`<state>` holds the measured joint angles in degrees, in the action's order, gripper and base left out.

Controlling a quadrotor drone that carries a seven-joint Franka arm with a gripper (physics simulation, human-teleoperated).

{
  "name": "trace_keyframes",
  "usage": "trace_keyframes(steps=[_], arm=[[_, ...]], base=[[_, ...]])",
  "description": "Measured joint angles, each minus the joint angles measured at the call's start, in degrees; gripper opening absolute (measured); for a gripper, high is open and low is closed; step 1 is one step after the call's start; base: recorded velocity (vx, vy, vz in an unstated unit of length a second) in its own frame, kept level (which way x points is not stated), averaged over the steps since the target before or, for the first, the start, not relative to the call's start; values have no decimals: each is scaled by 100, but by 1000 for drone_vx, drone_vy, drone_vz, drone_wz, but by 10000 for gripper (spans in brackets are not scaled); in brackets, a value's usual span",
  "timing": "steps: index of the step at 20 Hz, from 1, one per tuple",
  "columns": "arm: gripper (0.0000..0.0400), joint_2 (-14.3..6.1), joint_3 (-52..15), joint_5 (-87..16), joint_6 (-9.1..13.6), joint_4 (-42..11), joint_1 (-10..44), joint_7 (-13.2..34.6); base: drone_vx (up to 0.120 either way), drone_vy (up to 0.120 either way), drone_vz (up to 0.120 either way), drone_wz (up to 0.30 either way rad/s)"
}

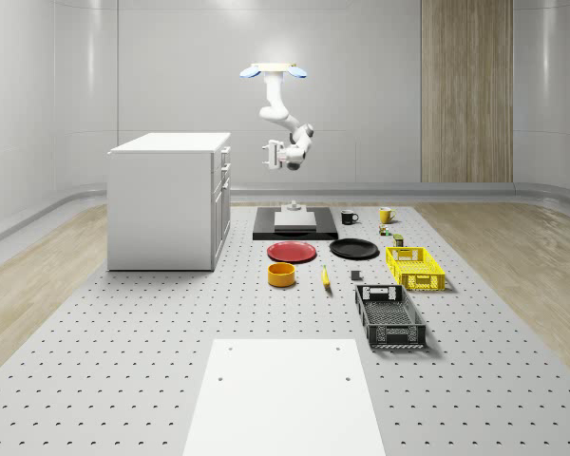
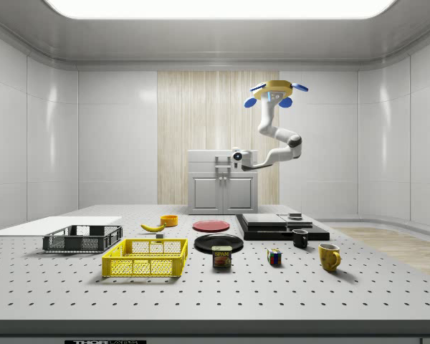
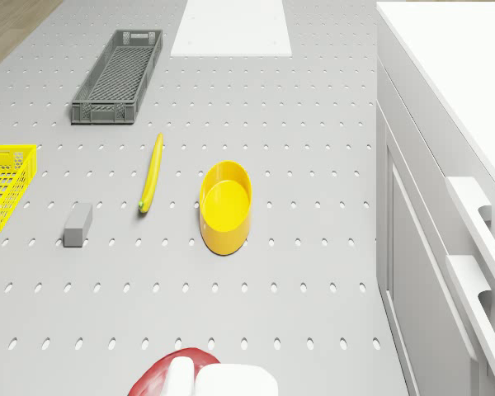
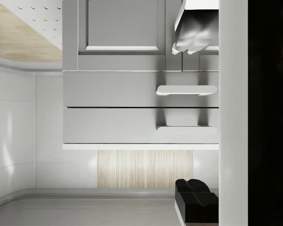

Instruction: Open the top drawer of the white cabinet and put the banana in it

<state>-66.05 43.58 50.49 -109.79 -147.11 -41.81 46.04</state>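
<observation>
The drone [image 1: 273,69] hovered high above the table [image 1: 123,370], over the black pad [image 1: 294,231] just beside the white cabinet [image 1: 166,204]. Its arm [image 1: 277,112] hung down and bent toward the cabinet's drawer side, with the gripper [image 1: 270,157] level with the upper drawers and a short way off the cabinet front, touching nothing. In the side view the gripper [image 2: 236,156] sat in front of the top drawer [image 2: 222,156]. The wrist view looked straight at the drawer fronts and their two handles [image 4: 186,90]; one light finger [image 4: 191,40] and one dark finger [image 4: 195,193] stood well apart, so the gripper was spread and held nothing. Both drawers lay flush with the cabinet, closed. The banana [image 1: 325,276] lay flat on the table, between the orange bowl [image 1: 282,275] and a small grey block [image 1: 355,276], and near the dark crate [image 1: 389,315]. In the drone view the banana [image 3: 151,172] lay just beside the bowl [image 3: 226,205], apart from it. A red plate [image 1: 292,252], a black plate [image 1: 353,249] and a yellow crate [image 1: 415,268] lay farther along the table.
</observation>
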Motion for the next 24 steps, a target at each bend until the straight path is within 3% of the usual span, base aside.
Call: trace_keyframes(steps=[9,17,20,24], arm=[[400,54,-394,472,-543,-428,-125,-293],[400,-280,-862,761,-658,-868,182,-215],[400,-211,-872,811,-679,-849,153,-269],[400,43,-768,850,-696,-683,5,-414]], base=[[0,0,0,0],[0,0,0,0],[0,0,0,0],[0,0,0,0]])
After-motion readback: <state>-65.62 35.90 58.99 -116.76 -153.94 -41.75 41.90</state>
